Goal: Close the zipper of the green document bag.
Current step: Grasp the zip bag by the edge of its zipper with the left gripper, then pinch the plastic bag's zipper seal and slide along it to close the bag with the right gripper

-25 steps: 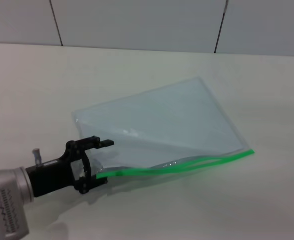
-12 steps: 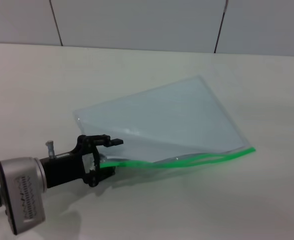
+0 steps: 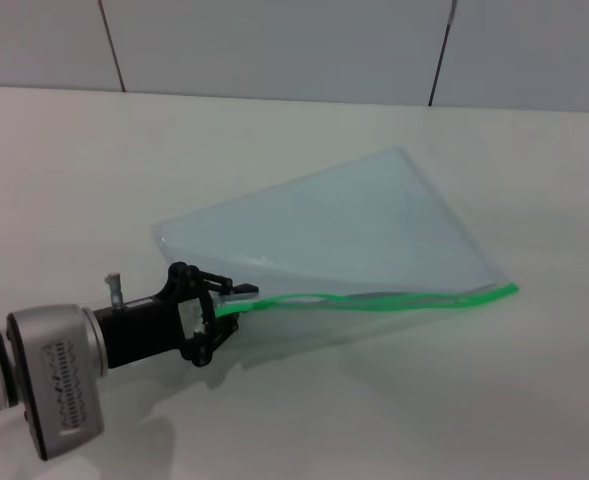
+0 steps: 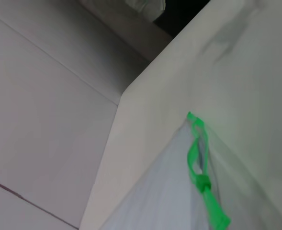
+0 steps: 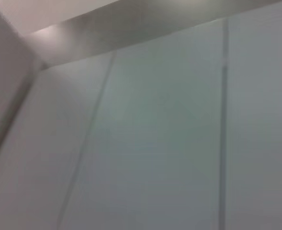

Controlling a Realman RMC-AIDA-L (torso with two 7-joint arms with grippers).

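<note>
The green document bag (image 3: 344,225) lies flat on the pale table, a translucent blue-grey pouch with its far corner pointing away. Its zipper (image 3: 374,301), a bright green strip, runs along the near edge, and the two strands gape slightly in the middle. My left gripper (image 3: 217,312) is at the strip's left end, shut on that corner of the bag and holding it a little off the table. In the left wrist view the zipper (image 4: 198,158) stretches away with a small green knot (image 4: 204,182) on it. My right gripper is out of view.
The pale table (image 3: 94,180) stretches wide around the bag, and a tiled wall (image 3: 274,45) rises behind it. The table's far edge (image 4: 131,86) shows in the left wrist view. The right wrist view holds only grey wall panels (image 5: 155,134).
My left gripper has moved right onto the bag's near-left corner and closed on it. The green strip's left end and the bag have shifted slightly right.
</note>
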